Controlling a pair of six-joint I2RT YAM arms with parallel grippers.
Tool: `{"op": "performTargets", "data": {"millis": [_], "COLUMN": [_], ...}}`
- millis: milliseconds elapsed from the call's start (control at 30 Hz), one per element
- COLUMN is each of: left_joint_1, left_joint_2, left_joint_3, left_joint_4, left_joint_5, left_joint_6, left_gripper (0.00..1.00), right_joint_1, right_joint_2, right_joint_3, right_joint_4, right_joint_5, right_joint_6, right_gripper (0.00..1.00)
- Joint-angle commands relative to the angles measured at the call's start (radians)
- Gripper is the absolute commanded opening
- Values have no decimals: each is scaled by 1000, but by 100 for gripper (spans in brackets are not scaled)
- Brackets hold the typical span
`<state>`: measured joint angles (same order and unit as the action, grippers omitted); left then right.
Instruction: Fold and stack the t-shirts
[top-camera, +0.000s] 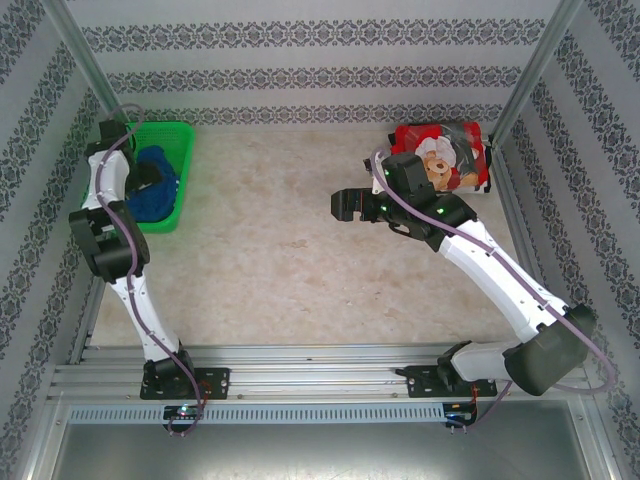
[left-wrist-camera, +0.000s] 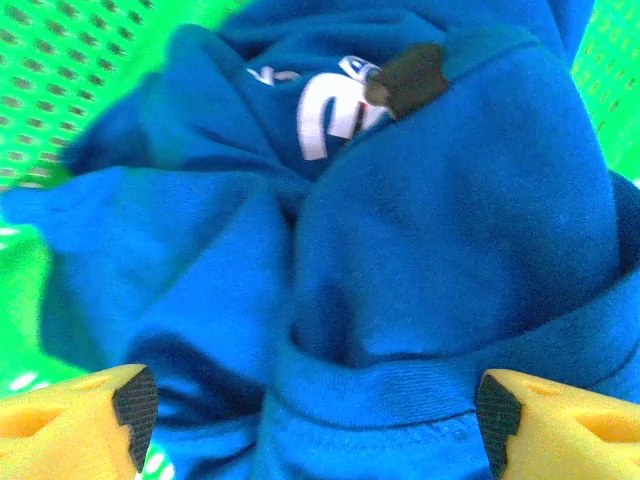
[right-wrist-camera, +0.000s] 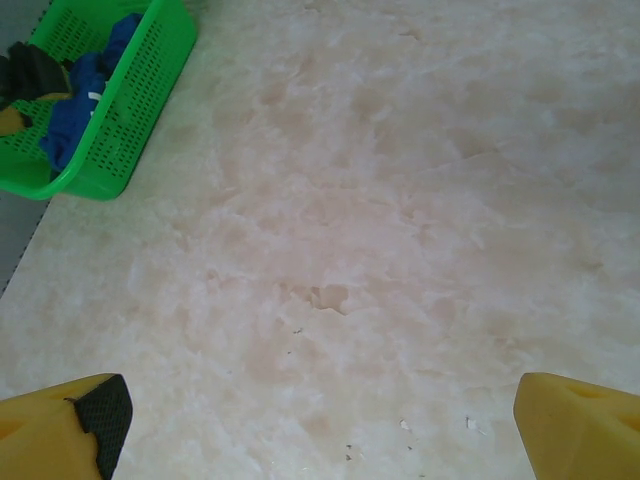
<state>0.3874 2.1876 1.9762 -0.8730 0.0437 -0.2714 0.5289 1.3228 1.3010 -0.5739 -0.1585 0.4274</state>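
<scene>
Directly beneath the left gripper (left-wrist-camera: 315, 405) lies the crumpled royal blue cloth t-shirt (left-wrist-camera: 440, 230). It is bunched inside the green perforated plastic basket (left-wrist-camera: 60, 90) at the far left of the pale marbled table (top-camera: 280, 250). That gripper's yellow fingers (left-wrist-camera: 60, 430) stand spread apart, one on each side of a ribbed fold of blue cloth, not clamped on it. The right gripper (right-wrist-camera: 320, 415) hangs wide open over bare table near the middle, holding nothing, apart from both shirts. Behind its arm, in the far right corner, sits the red cloth t-shirt with a teddy-bear print (top-camera: 450, 150). White lettering (left-wrist-camera: 325, 115) shows on the blue shirt, but folds hide too much to read it. A dark print patch (left-wrist-camera: 410, 78) sits beside it. Two shirts, one basket, two grippers.
</scene>
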Motion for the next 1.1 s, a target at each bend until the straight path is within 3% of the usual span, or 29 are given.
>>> {"op": "performTargets", "data": {"millis": [0, 267, 467, 500, 867, 1067], "left_joint_1": [-2, -4, -1, -1, -25, -135], "left_joint_2": [25, 86, 86, 53, -291, -374], "left_joint_3": [-32, -99, -118, -122, 72, 182], "left_joint_4": [107, 198, 268, 284, 238, 250], "left_joint_5": [95, 153, 307, 308, 394, 529], "left_joint_6": [-39, -101, -127, -128, -152, -252], "left_gripper": [85, 79, 3, 0, 0, 0], "right_joint_1": [18, 33, 37, 37, 40, 27], "right_joint_2": [-3, 0, -3, -2, 39, 80], "right_joint_3": [24, 18, 27, 27, 5, 43], "right_joint_4": [3, 16, 20, 25, 115, 121], "right_joint_5": [-33, -33, -13, -12, -10, 14], "right_joint_6": [30, 42, 46, 49, 71, 68], "right_gripper": [98, 98, 98, 98, 98, 98]}}
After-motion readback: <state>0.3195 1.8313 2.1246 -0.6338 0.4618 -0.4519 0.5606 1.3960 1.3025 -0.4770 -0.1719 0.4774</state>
